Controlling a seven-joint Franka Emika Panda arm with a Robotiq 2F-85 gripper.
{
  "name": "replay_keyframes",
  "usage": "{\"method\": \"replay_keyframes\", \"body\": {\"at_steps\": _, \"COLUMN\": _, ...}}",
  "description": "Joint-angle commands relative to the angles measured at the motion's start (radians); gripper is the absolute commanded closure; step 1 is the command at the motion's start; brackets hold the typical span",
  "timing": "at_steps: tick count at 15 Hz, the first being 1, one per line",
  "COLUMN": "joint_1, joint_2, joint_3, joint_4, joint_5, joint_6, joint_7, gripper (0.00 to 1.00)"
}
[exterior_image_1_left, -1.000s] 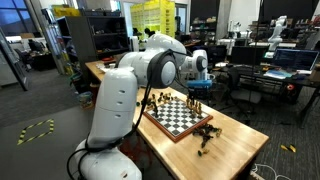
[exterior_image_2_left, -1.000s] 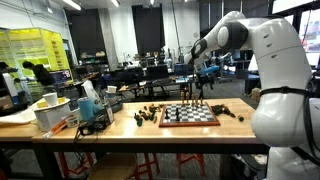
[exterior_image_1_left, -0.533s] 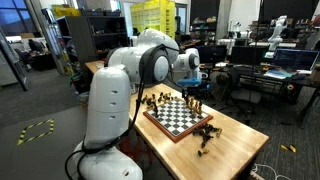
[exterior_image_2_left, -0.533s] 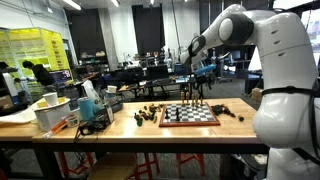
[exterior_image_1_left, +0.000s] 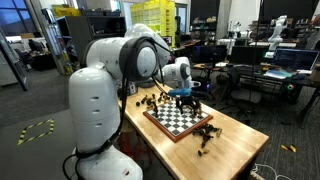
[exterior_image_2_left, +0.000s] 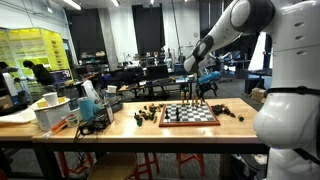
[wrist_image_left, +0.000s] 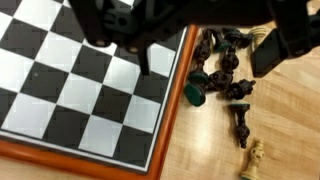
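Swinging down from its higher hover of a second earlier, the gripper (exterior_image_1_left: 186, 96) came low over the far edge of the chessboard (exterior_image_1_left: 178, 118) in an exterior view. Its jaws stood wide apart and held nothing. In the wrist view a heap of dark chess pieces (wrist_image_left: 226, 68) lay on the wooden table (wrist_image_left: 295, 130) just right of the board's rim, below and between the spread fingers (wrist_image_left: 268, 50). A green-based piece (wrist_image_left: 197, 92) lay tipped over beside the heap, and a pale piece (wrist_image_left: 255, 160) lay nearer still. The descent seemed to put the loose pieces within reach, though none was touched yet.
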Motion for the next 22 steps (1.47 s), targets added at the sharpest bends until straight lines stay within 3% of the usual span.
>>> {"method": "replay_keyframes", "body": {"at_steps": 1, "joint_1": 0.0, "joint_2": -0.021, "joint_3": 0.001, "joint_4": -0.028, "joint_5": 0.0, "joint_6": 0.007, "joint_7": 0.0, "gripper": 0.0}}
{"method": "replay_keyframes", "body": {"at_steps": 5, "joint_1": -0.001, "joint_2": -0.05, "joint_3": 0.003, "joint_4": -0.054, "joint_5": 0.0, "joint_6": 0.013, "joint_7": -0.001, "gripper": 0.0}}
{"method": "replay_keyframes", "body": {"at_steps": 17, "joint_1": -0.004, "joint_2": -0.258, "joint_3": 0.018, "joint_4": -0.264, "joint_5": -0.189, "joint_6": 0.003, "joint_7": 0.25, "gripper": 0.0}}
{"method": "replay_keyframes", "body": {"at_steps": 22, "joint_1": -0.048, "joint_2": -0.387, "joint_3": -0.008, "joint_4": -0.426, "joint_5": -0.114, "joint_6": 0.161, "joint_7": 0.215, "gripper": 0.0}}
